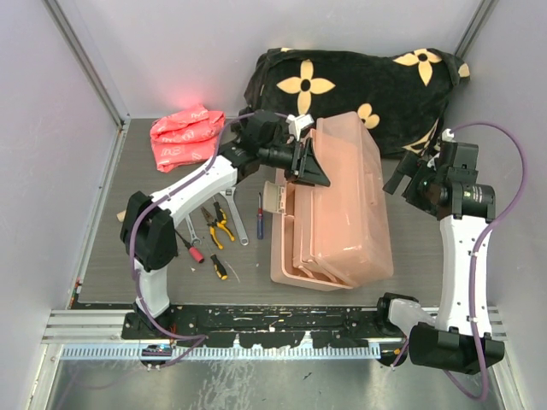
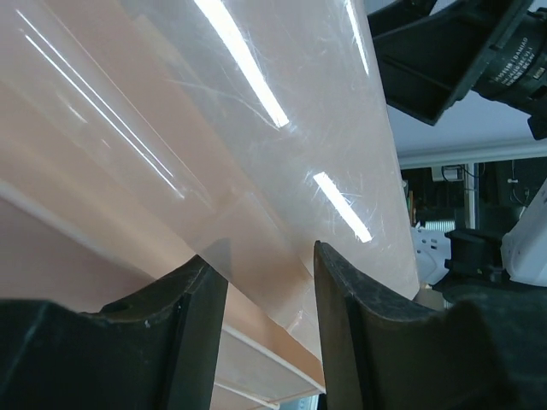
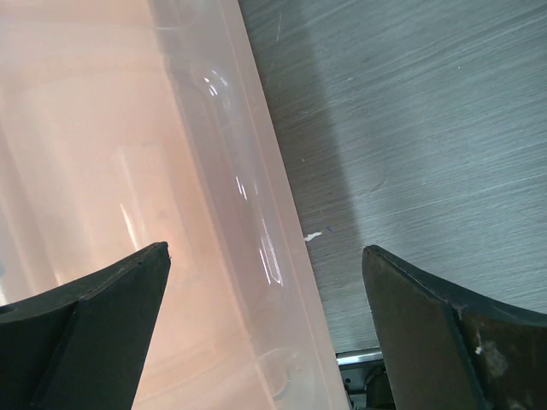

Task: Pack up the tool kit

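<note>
Left pincer (image 1: 312, 162) touched the box (image 1: 289, 252) lid (image 1: 350, 196); I cannot tell its grip. My right pincer (image 3: 265, 249) gaped beside the box. Tools (image 1: 218, 226) lay left of it. If the lid slipped, it might slam shut.

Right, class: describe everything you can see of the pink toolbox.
The pink toolbox is translucent, scuffed plastic, resting on the grey table beside the hand tools. Its lid stands tilted above the base, one edge apparently pinched by the left gripper. The open right gripper hangs beside its other wall, apart.
</note>
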`<state>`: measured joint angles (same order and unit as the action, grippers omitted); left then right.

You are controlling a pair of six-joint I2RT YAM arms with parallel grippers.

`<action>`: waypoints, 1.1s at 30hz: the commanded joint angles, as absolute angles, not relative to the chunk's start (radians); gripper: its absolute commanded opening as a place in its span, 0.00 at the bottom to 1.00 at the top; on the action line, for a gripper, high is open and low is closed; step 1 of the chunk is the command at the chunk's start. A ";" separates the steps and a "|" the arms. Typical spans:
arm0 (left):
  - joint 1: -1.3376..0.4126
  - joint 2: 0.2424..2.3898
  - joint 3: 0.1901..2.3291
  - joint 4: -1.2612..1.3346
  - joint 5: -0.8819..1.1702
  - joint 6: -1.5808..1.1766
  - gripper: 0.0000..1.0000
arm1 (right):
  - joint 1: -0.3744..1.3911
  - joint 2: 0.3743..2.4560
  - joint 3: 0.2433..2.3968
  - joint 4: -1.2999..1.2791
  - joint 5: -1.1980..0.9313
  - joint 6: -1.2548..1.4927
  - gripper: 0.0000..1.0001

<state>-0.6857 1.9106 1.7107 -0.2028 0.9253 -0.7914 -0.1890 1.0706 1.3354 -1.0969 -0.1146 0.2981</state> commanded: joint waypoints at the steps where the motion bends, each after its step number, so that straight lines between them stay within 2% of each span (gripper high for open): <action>1: -0.671 1.908 1.741 -0.195 0.856 -0.761 0.45 | -0.184 1.037 1.400 -1.121 -0.127 0.307 1.00; 6: -0.671 1.898 1.747 -0.197 0.856 -0.768 0.48 | -0.185 1.032 1.419 -1.121 -0.174 0.321 1.00; 13: -0.698 1.918 1.804 -0.216 0.853 -0.752 0.65 | -0.185 1.036 1.447 -1.130 -0.205 0.315 1.00; 33: -0.742 1.917 1.860 -0.232 0.832 -0.736 0.68 | -0.184 0.982 1.446 -1.100 -0.421 0.322 1.00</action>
